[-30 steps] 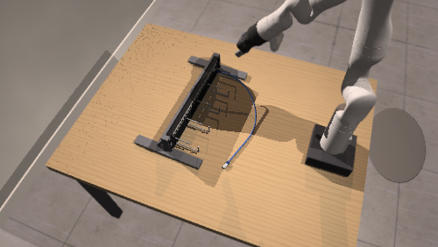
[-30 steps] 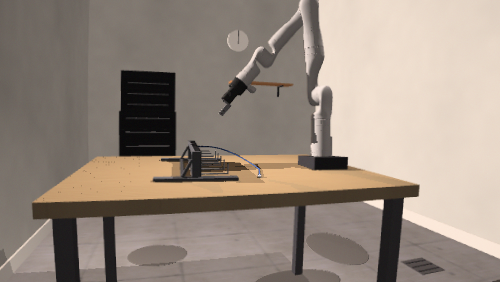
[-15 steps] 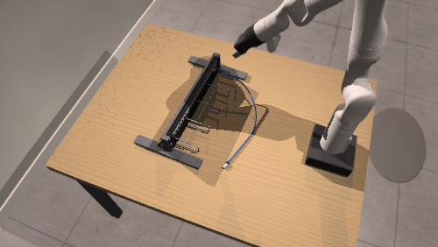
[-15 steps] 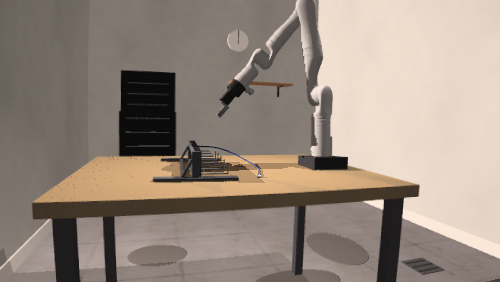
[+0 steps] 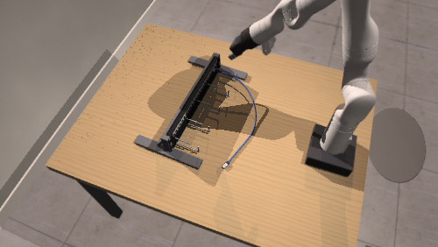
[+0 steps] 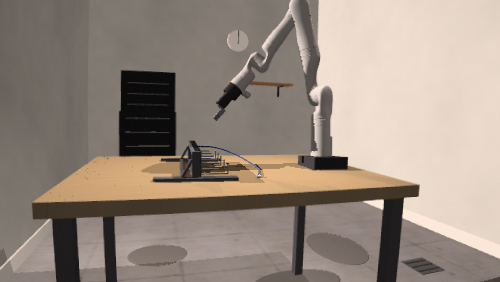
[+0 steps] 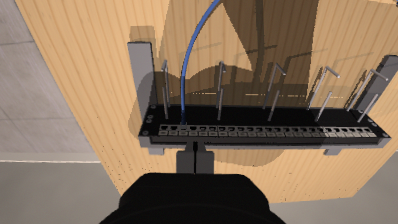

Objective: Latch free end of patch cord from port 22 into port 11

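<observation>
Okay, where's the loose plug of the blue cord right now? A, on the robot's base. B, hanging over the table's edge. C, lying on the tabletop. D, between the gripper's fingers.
C: the white plug lies on the wooden tabletop, away from the shut gripper.

The arm point(image 5: 360, 39) point(image 6: 306, 47) rises from its base, bends at the elbow high up, and slopes downward through the wrist point(image 5: 266, 30) point(image 6: 243, 79) to the gripper point(image 5: 231, 56) point(image 6: 216, 118) point(image 7: 195, 145). The gripper is tilted obliquely downward, held aloft. Its two fingers are fully closed against each other, with nothing between them.
</observation>
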You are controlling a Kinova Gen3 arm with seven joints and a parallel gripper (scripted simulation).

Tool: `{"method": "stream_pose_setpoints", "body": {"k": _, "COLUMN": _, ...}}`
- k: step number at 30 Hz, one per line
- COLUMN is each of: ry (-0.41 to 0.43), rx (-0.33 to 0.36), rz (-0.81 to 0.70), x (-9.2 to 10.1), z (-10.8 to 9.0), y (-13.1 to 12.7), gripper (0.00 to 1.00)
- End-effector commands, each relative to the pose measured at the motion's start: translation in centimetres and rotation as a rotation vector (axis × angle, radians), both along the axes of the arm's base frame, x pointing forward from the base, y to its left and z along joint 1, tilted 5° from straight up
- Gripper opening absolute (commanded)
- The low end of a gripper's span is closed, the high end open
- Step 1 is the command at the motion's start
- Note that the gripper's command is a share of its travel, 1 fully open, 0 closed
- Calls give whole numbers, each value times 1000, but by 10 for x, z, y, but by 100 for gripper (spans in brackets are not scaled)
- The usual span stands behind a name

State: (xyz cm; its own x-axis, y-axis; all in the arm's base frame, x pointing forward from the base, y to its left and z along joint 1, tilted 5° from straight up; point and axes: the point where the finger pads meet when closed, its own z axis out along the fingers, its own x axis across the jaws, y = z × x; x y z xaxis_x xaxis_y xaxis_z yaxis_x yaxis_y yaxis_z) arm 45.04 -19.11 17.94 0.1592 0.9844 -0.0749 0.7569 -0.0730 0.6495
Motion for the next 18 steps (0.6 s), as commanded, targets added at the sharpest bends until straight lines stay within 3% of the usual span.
{"method": "stream_pose_setpoints", "body": {"k": 1, "ry": 18, "rx": -6, "rz": -6, "x": 1, "z": -12, "y": -5, "gripper": 0}}
{"method": "stream_pose_setpoints", "body": {"k": 6, "ry": 18, "rx": -6, "rz": -6, "x": 7, "z": -19, "y": -7, "gripper": 0}}
{"method": "stream_pose_setpoints", "body": {"k": 18, "ry": 18, "rx": -6, "rz": -6, "x": 41, "z": -61, "y": -16, "gripper": 0}}
